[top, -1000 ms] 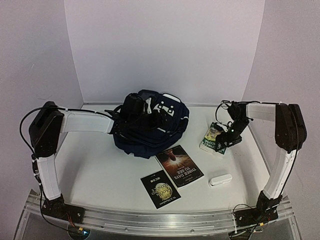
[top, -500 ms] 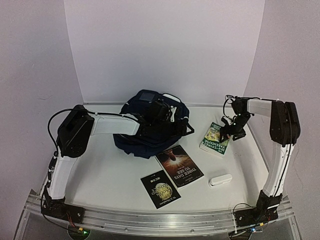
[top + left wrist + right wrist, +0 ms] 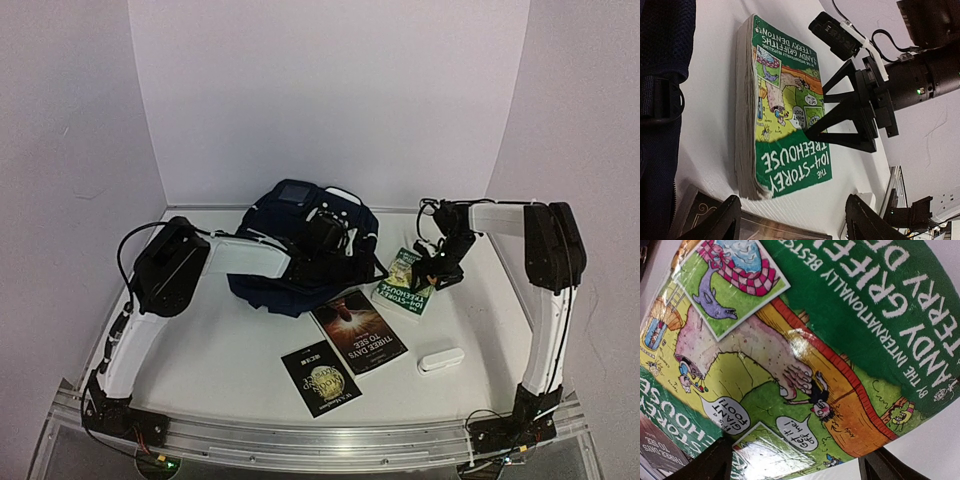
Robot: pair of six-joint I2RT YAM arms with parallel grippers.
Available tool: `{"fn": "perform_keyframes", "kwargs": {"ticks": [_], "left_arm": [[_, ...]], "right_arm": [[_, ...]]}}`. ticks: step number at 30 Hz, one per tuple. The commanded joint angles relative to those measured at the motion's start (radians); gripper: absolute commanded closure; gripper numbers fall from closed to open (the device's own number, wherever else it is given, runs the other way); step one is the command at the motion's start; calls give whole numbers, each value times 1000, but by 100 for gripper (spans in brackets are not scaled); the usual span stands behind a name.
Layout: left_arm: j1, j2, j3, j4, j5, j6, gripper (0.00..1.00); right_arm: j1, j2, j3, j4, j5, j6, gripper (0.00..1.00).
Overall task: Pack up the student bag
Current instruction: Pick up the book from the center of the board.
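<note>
Top external: student bag [image 3: 268, 285], dark navy, slumped in a heap at the middle of the tabletop's [image 3: 200, 345] back edge. Across the bag's front, the left arm [image 3: 245, 255], with the left pincer [image 3: 792, 220] out at the bag's right front side. From the left wrist: both fingertips [image 3: 715, 222] spread wide with nothing between them, pointed toward a green paperback [image 3: 785, 120], bag fabric down the left of that view. Paperback flat on the tabletop just right of the bag, between it and the right edge. Low over the paperback's cover, the right pincer [image 3: 800, 465], fingers [image 3: 705, 462] well apart, tips down at the cover, gripping nothing. Contact with the cover: cannot tell. Nearer the front edge, a dark book [image 3: 358, 330] titled Three Days to See, a smaller black book [image 3: 320, 378] just to its left, and a white oblong case [image 3: 440, 360] to its right.
</note>
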Motion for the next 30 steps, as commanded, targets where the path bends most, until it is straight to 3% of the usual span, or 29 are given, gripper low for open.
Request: {"fn": "perform_keyframes", "kwargs": {"ticks": [1, 4, 9, 19, 23, 27, 30], "left_arm": [[-4, 80, 99, -19, 17, -35, 32], [-8, 131, 142, -30, 32, -54, 37], [-13, 184, 198, -10, 86, -61, 52], [-35, 137, 185, 111, 131, -17, 81], [-36, 174, 233, 119, 160, -43, 82], [-36, 221, 258, 139, 176, -85, 64], [-34, 244, 266, 164, 187, -118, 67]], "right_arm": [[12, 16, -34, 10, -71, 41, 13], [19, 9, -47, 19, -94, 47, 13], [20, 7, -53, 27, -127, 58, 14], [24, 7, -60, 34, -166, 72, 14], [24, -4, -64, 34, -175, 74, 14], [23, -11, -69, 34, -181, 74, 14], [24, -15, -68, 34, -181, 74, 15]]}}
